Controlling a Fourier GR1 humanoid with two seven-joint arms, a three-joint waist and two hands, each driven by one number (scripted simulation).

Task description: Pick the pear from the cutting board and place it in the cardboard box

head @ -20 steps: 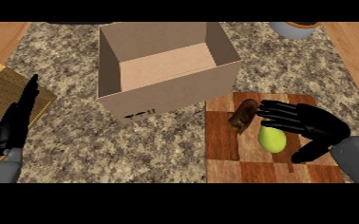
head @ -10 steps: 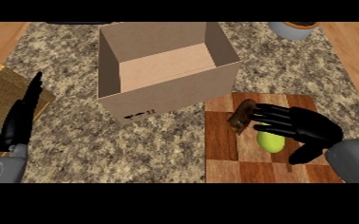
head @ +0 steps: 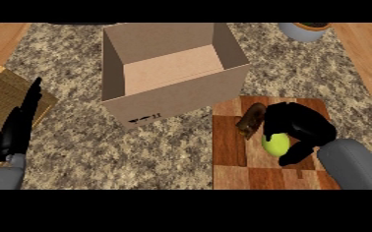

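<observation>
A yellow-green pear [head: 275, 145] lies on the wooden cutting board [head: 231, 147] at the lower right. My right hand [head: 303, 128] covers it from above, with fingers and thumb curled round it, so only part of the fruit shows. The open cardboard box [head: 174, 101] stands up and left of the board, its inside bare. At the left edge my left hand [head: 20, 125] rests open, fingers up, away from both.
A brown oblong object [head: 252, 117] lies on the board just left of my right hand. A grey pot [head: 303, 30] sits at the top right. A tan mat [head: 15, 93] lies at the left edge on the speckled counter.
My right hand's fingers have gone from spread above the pear to curled round it. The hand has moved left on the board. The left hand has stayed in place.
</observation>
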